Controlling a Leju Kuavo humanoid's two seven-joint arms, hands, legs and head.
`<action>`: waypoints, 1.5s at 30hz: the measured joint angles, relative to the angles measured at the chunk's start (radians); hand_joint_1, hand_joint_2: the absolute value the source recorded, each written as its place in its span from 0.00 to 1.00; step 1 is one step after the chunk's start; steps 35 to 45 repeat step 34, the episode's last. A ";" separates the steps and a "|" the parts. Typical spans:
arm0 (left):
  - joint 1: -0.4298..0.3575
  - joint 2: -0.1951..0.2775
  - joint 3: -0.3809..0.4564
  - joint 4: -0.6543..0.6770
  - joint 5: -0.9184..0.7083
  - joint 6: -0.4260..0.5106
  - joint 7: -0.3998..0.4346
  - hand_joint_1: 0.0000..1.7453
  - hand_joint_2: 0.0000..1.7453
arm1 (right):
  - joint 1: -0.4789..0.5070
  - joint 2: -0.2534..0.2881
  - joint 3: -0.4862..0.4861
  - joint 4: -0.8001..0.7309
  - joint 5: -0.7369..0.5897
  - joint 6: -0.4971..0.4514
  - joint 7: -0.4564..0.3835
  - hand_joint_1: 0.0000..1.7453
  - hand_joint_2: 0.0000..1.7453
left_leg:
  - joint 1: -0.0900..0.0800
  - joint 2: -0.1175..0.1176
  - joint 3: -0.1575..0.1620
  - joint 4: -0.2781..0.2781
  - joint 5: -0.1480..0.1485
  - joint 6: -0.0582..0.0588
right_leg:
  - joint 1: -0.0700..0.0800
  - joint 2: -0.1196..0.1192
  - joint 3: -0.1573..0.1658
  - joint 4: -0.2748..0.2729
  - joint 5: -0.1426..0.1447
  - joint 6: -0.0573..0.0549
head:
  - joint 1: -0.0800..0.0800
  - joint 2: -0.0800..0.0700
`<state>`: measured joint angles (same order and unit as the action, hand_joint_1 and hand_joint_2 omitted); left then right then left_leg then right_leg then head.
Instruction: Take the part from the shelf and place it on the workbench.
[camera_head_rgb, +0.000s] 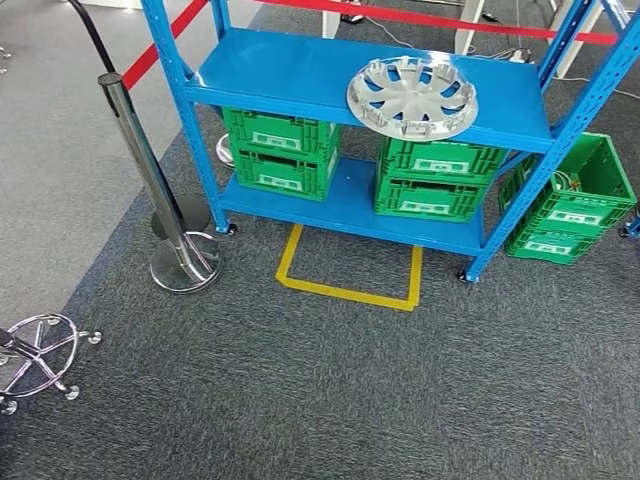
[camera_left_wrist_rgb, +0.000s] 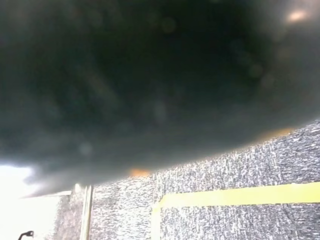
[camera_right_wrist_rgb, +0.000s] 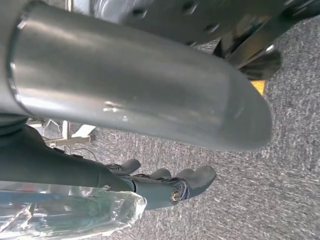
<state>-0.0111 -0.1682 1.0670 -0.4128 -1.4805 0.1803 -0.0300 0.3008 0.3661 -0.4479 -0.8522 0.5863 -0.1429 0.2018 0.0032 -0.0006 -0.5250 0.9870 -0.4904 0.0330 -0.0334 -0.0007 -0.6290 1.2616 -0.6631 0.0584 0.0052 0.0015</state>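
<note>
The part is a silver wheel cover (camera_head_rgb: 412, 96) lying flat on the right half of the blue shelf's top board (camera_head_rgb: 287, 75), a few steps ahead in the head view. In the right wrist view my right hand (camera_right_wrist_rgb: 170, 185) hangs over the grey carpet. Its dark fingers (camera_right_wrist_rgb: 196, 177) are stretched out and its thick grey thumb (camera_right_wrist_rgb: 151, 85) stands apart from them, with nothing held. In the left wrist view a dark blurred shape lies close to the lens, and I cannot make out the left hand's fingers in it.
Green crates (camera_head_rgb: 283, 150) (camera_head_rgb: 434, 178) fill the shelf's lower board; another crate (camera_head_rgb: 573, 200) stands on the floor at its right. A yellow tape square (camera_head_rgb: 349, 275) marks the carpet before the shelf. A chrome barrier post (camera_head_rgb: 151, 175) and a chair base (camera_head_rgb: 38, 355) stand at the left.
</note>
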 joint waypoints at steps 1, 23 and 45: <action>0.001 -0.001 0.000 0.000 0.000 0.000 0.001 0.00 0.00 | 0.001 0.000 -0.002 0.000 0.003 0.003 0.000 0.00 0.00 | -0.001 -0.001 0.005 0.000 -0.003 -0.001 | 0.002 0.000 -0.005 -0.008 0.023 -0.004 | 0.000 0.000; 0.001 -0.006 0.007 0.000 0.000 -0.002 0.003 0.00 0.00 | -0.002 -0.001 -0.025 -0.003 0.018 0.017 -0.004 0.00 0.00 | 0.000 -0.003 -0.035 0.027 0.011 -0.039 | 0.017 -0.002 0.139 -0.261 0.107 -0.033 | -0.014 0.000; 0.004 -0.007 0.009 0.000 0.000 -0.003 0.004 0.00 0.00 | -0.001 -0.001 -0.025 -0.004 -0.038 0.018 0.012 0.00 0.00 | -0.001 -0.003 0.001 0.015 -0.013 -0.009 | 0.016 -0.001 0.007 -0.081 0.099 -0.021 | -0.008 0.000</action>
